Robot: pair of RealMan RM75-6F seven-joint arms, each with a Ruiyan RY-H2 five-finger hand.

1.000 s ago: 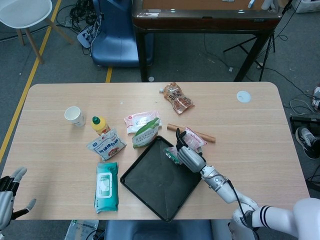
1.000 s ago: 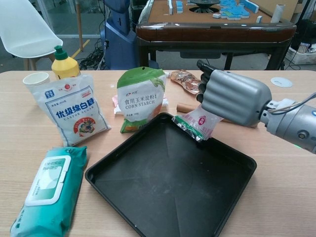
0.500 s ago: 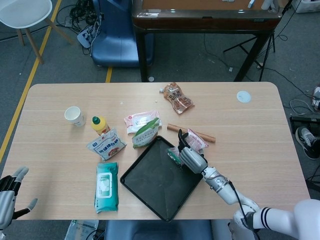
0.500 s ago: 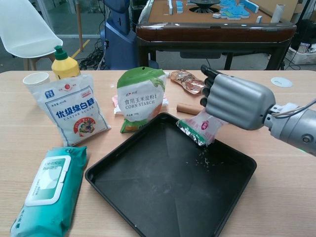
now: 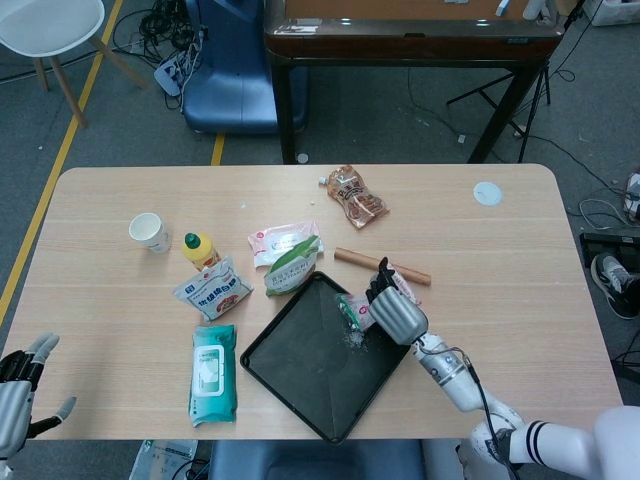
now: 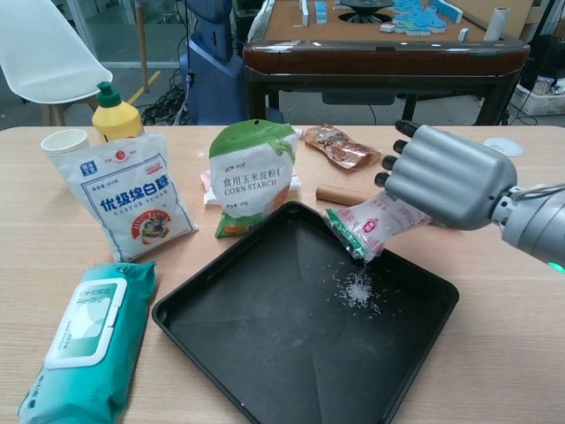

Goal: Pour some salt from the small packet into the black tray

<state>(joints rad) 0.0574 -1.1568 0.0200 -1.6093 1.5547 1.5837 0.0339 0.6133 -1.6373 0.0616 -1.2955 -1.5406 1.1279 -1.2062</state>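
My right hand [image 6: 446,177] [image 5: 399,314] grips the small clear salt packet [image 6: 371,223] [image 5: 357,311] and tilts it, green torn end down, over the right side of the black tray [image 6: 256,353] [image 5: 290,375]. A small heap of white salt [image 6: 356,289] [image 5: 354,339] lies on the tray floor just under the packet's mouth. My left hand [image 5: 18,390] hangs with fingers spread and nothing in it over the table's near left corner, seen only in the head view.
Left of the tray lie a teal wipes pack [image 6: 84,340], a castor sugar bag [image 6: 128,194], a yellow bottle [image 6: 115,113] and a paper cup [image 6: 64,141]. A corn starch bag [image 6: 252,172] stands behind the tray. A wooden stick [image 6: 340,193] and a snack bag [image 6: 340,146] lie beyond.
My right hand has moved right and tipped the packet further. Salt has spilled out and piled up on the tray, which was bare a second ago.
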